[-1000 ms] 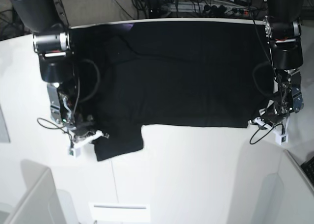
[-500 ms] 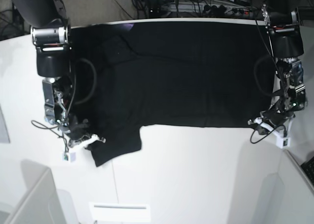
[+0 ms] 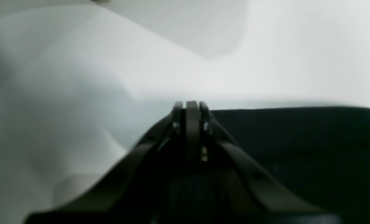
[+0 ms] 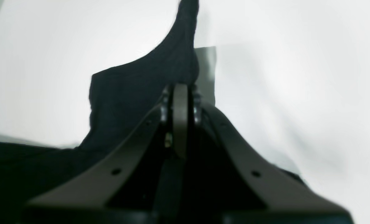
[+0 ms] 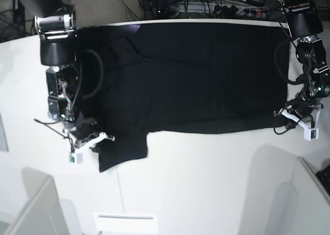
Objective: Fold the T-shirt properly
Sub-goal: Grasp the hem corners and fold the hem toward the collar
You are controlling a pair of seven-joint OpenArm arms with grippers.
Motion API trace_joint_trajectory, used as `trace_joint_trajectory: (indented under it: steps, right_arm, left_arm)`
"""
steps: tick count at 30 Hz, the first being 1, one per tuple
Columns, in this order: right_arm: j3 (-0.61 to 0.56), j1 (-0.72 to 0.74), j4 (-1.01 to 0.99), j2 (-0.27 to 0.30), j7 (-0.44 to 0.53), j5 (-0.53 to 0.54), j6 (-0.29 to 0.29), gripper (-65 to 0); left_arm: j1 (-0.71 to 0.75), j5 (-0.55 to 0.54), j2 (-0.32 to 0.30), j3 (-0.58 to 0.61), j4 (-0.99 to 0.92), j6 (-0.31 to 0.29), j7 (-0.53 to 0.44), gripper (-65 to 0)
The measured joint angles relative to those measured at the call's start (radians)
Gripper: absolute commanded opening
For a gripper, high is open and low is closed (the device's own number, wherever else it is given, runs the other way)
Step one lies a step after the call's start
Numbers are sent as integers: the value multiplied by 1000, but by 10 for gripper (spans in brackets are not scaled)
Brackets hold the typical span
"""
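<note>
1. The T-shirt [image 5: 191, 75] was spread across the far half of the table [image 5: 206, 183], its near side partly lifted, long axis running side to side; one sleeve pointed toward the near edge.
2. The right gripper [image 5: 92, 140] sat pinched closed at that sleeve's edge; whether it held cloth was unclear.
3. The left gripper [image 5: 295, 120] sat closed at the opposite hem corner.

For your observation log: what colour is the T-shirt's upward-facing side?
Plain black T-shirt, no print showing; clearest in the base view.
</note>
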Motion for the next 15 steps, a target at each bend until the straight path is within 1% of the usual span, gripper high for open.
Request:
trace_joint_trajectory:
  steps: [2,5,8,15]
  right_arm:
    - [59,-11,32,-7,-56,1,4,-650]
    - [130,-24,89,-1,-106,-5,2,-650]
    - [156,-43,141,0,-143,-5,0,-650]
    - [235,-136,250,-4,-225,-5,0,-650]
  left_arm:
    - [11,0,7,-25,24,-7,39,-650]
    - [20,0,2,-58,65,-3,57,-650]
    - [42,0,1,-68,108,-4,60,-650]
    - [93,-1,2,-68,168,-4,67,-650]
